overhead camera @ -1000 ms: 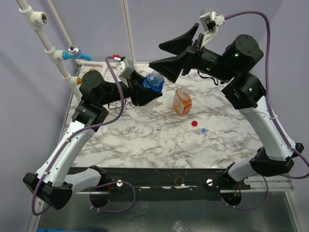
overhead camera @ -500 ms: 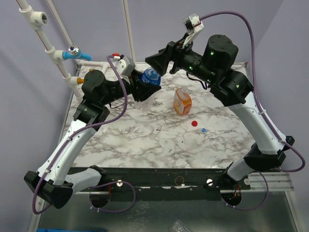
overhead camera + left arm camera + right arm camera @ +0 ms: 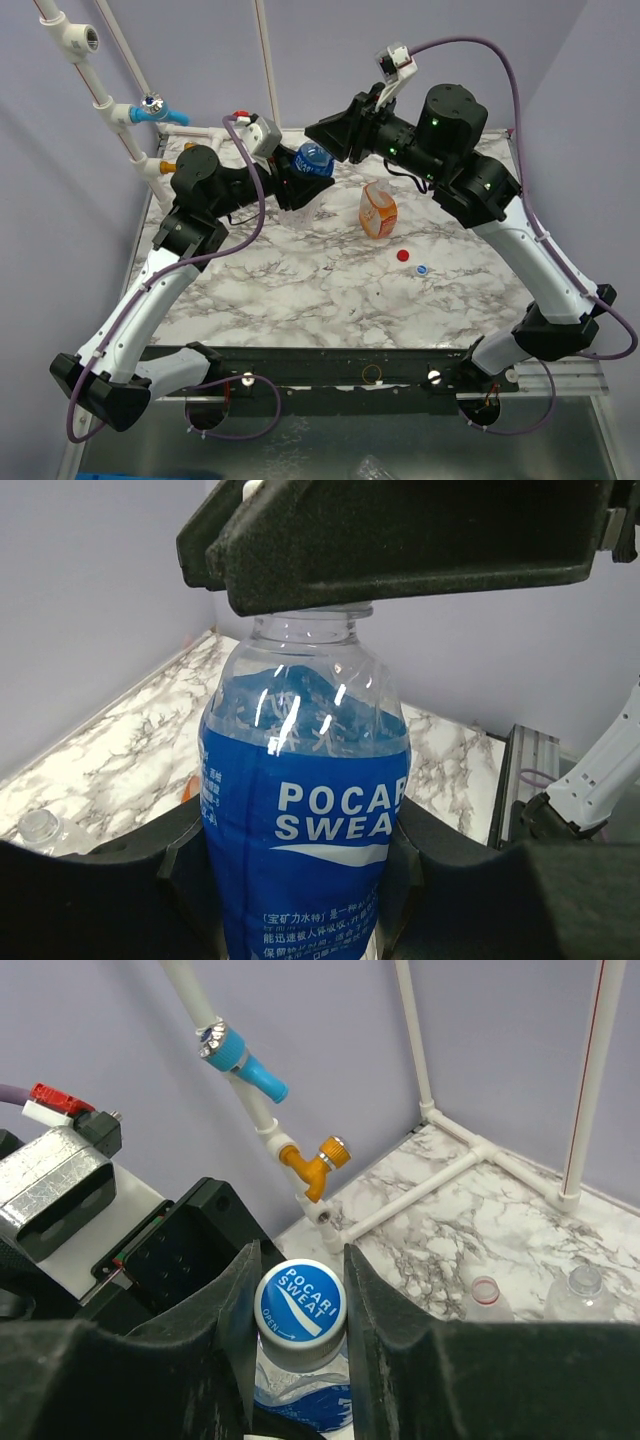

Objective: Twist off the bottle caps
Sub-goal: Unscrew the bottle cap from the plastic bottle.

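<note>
Printed cap (image 3: 297, 1303), right-wrist view only

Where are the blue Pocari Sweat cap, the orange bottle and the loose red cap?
blue Pocari Sweat cap (image 3: 299, 1303): right wrist view, centre of its printed top.
orange bottle (image 3: 378, 212): top external view, middle of its body.
loose red cap (image 3: 403, 255): top external view, centre of its top.

Overhead and close wrist views share the bottle (image 3: 300, 820).

The blue-labelled bottle (image 3: 300, 810) stands upright, cap (image 3: 298, 1303) on.
</note>
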Controlling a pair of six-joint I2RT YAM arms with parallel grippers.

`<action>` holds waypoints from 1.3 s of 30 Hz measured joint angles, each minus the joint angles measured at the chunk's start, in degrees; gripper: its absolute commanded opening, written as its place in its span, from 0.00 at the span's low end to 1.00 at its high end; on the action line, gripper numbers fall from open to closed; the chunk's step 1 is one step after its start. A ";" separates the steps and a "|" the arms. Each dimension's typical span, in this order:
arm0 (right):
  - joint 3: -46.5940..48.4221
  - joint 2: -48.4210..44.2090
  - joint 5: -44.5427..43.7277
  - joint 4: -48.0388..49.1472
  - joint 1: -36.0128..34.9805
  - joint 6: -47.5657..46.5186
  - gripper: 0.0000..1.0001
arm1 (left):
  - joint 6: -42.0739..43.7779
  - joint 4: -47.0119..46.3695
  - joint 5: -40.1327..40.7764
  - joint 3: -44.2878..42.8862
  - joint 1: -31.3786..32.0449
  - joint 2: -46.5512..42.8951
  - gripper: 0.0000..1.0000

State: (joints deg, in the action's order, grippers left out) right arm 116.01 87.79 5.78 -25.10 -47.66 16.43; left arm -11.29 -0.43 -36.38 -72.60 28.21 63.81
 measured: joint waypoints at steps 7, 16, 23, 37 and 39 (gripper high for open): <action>-2.19 -1.86 4.57 2.43 0.22 -2.01 0.01 | -1.68 -1.16 -2.54 0.00 0.04 -0.15 0.00; -10.03 -5.40 43.58 17.94 7.39 -0.22 0.01 | -9.73 -4.09 -16.83 -0.48 0.74 -1.79 0.00; -12.02 -5.70 52.74 23.17 8.52 1.05 0.87 | -12.90 -4.00 -22.80 -0.90 1.11 -1.79 0.00; 5.09 -1.70 18.56 4.92 8.35 -0.13 1.00 | -2.64 -2.12 -3.67 -0.02 0.42 -0.98 0.00; 7.32 0.11 17.07 2.54 8.35 0.28 0.98 | -1.53 -1.64 -1.36 0.15 0.39 -0.59 0.00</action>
State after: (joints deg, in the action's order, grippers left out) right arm 123.33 87.90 22.85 -22.57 -39.31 16.71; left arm -12.82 -2.07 -37.74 -72.44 28.60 63.22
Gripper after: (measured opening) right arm 0.996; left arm 0.467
